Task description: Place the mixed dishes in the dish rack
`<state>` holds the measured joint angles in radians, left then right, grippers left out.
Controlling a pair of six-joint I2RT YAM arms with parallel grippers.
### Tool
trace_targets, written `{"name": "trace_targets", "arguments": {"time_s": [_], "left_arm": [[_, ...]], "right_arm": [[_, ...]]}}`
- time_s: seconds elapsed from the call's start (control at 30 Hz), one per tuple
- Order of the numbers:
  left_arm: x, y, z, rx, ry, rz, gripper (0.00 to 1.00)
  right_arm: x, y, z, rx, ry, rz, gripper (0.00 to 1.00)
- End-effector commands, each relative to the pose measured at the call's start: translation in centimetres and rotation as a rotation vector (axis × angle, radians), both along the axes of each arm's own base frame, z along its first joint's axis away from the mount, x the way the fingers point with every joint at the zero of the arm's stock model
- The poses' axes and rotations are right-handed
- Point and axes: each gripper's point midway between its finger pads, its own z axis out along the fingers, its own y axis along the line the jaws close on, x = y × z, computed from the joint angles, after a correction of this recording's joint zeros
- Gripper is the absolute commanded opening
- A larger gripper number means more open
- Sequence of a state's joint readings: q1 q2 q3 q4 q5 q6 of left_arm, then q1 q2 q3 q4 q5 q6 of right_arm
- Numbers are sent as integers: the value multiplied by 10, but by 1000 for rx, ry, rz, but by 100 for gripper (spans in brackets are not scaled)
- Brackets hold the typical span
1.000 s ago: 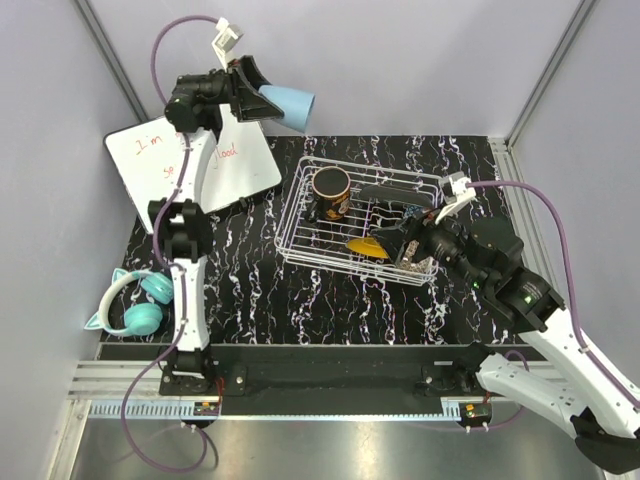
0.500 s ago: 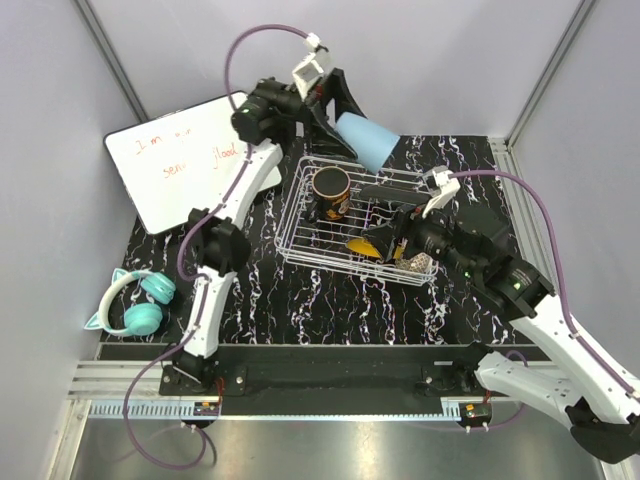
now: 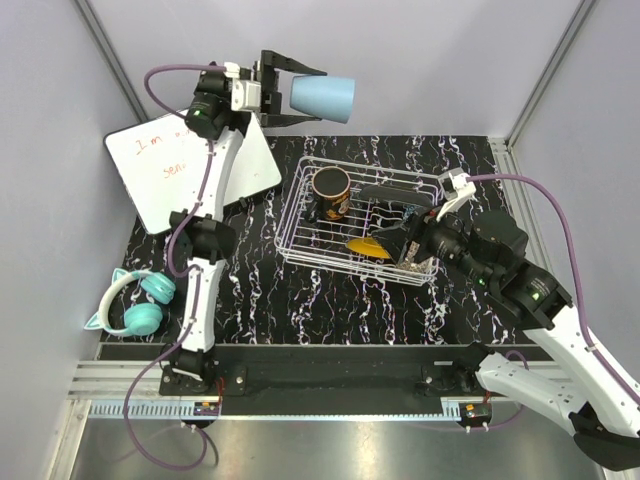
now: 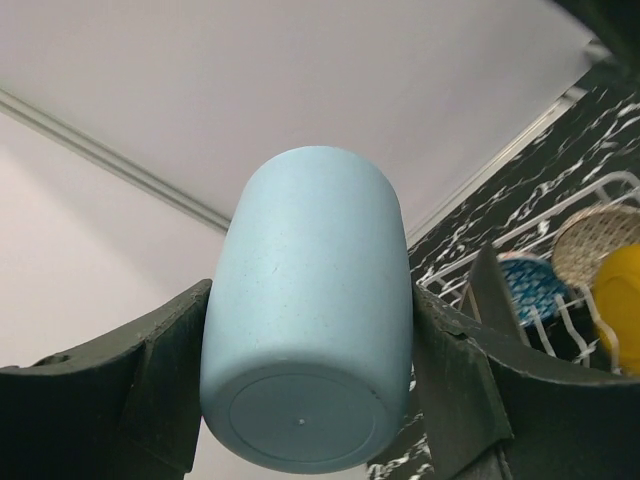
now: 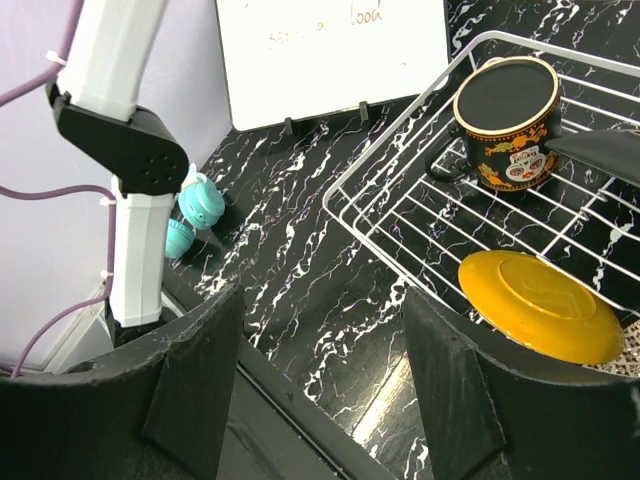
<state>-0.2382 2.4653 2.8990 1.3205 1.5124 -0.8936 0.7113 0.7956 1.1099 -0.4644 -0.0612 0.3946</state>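
Clamping a pale blue smooth cylindrical cup (image 4: 310, 290) between the dark fingers (image 4: 165, 370) of the left gripper (image 4: 310, 325), one finger per side, flat base toward the wrist camera. Holding it sideways in the air, seen from the top view against the back wall, past the far edge of the rectangular white wire dish rack (image 3: 293, 215), not in it.

Reading the right gripper (image 5: 320, 300) as released: fingers (image 5: 195, 390) spread, nothing between. Hovering at the rack's near right corner, above the black white-veined marble table (image 3: 260, 290).

Counting in the rack:
- Black-and-orange patterned mug (image 3: 330, 193), upright, far left part.
- Round yellow plate (image 5: 540, 320), tilted, near the near rim.
- Blue patterned bowl (image 4: 530, 285), with a woven-looking round dish (image 4: 590, 240) just beside it. Cannot tell which compartments.

Noting a white writing board (image 3: 140, 180) propped at far left and teal cat-ear headphones (image 3: 135, 310) at near left, the latter well apart from the rack.
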Motion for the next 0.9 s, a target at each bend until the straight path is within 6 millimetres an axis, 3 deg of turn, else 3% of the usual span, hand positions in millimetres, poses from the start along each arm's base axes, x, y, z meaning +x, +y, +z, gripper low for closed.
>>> {"name": "trace_targets", "arguments": {"time_s": [0.0,0.13,0.2,0.3,0.33,0.37,0.4,0.43,0.47,0.5,0.53,0.57,0.6,0.63,0.67,0.73,0.77,0.8,0.83,0.87], "left_arm": [[-12,1,-6,23,-630,40,0],[-14,-1,-1,6,-681,25,0],[-5,3,2,-38,-860,28,0],[-11,9,29,-192,-1143,47,0],[-16,10,37,-226,-1179,52,0],[-7,9,41,-282,-1158,72,0],[-31,16,80,-362,-1184,109,0],[-43,17,115,-456,-1183,183,0],[66,20,126,-319,-1061,725,0],[33,3,174,-330,-911,802,0],[86,-18,135,-311,-714,787,0],[63,4,181,-429,-787,870,0],[74,1,177,-454,-742,917,0],[55,15,196,-474,-715,943,0],[93,11,149,-379,-502,1007,0],[93,12,111,-340,-413,1045,0],[93,20,77,-288,-300,1089,0],[96,23,59,-255,-215,1118,0],[105,31,27,-213,-42,1178,0],[105,38,18,-202,27,1213,0]], "right_arm": [[2,-7,13,42,-11,-46,72],[4,-4,13,38,-18,-39,72],[4,-4,13,32,-18,-35,72],[4,-6,9,25,-16,-44,71],[5,-7,9,26,-17,-50,71],[4,-8,9,29,-20,-52,71],[4,-7,9,33,-25,-50,71],[4,-7,8,38,-27,-49,71],[3,-7,8,40,-29,-47,71],[4,-7,6,37,-26,-47,71],[4,-7,7,33,-33,-45,71],[2,-8,8,33,-37,-43,71],[2,-8,8,28,-40,-37,71],[1,-7,8,28,-43,-31,71],[-1,-9,7,28,-43,-32,71],[-2,-13,6,31,-44,-46,71],[-4,-17,4,35,-51,-54,71],[-6,-19,4,38,-52,-59,71],[-7,-20,4,43,-58,-59,71],[-9,-23,3,46,-66,-60,72]]}}
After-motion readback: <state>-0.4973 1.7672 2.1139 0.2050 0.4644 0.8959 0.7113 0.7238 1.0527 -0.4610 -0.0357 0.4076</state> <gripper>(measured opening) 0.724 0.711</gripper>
